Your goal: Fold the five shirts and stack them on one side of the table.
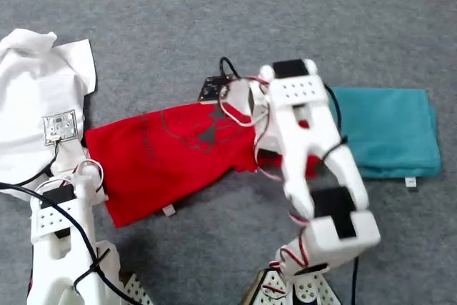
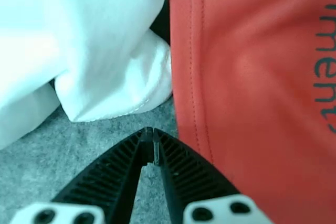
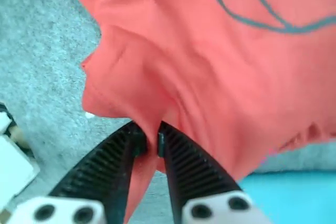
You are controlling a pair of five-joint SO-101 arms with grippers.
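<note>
Shirts lie in three places on the grey table (image 1: 214, 26); a red shirt (image 1: 164, 155) sprawls slanting across the middle, a dark print on its upper face; a white shirt (image 1: 36, 98) is heaped at the left side, its rumpled hem just beside the red one's stitched edge; a teal shirt (image 1: 389, 130) sits folded into a neat rectangle at the right side. The red shirt's right end runs under the right arm (image 1: 307, 141) towards the teal one, and whether the two touch cannot be told. The right gripper (image 3: 148, 137) has its jaws drawn narrow on a raised pinch of red shirt; the cloth bunches in creases between the black ribbed fingers (image 3: 184, 166), with teal cloth close by. The left arm (image 1: 61, 219) stands at the lower left of the high view; the left gripper (image 2: 152, 142) is closed tip to tip with nothing between, over bare grey table near both the white and red hems.
</note>
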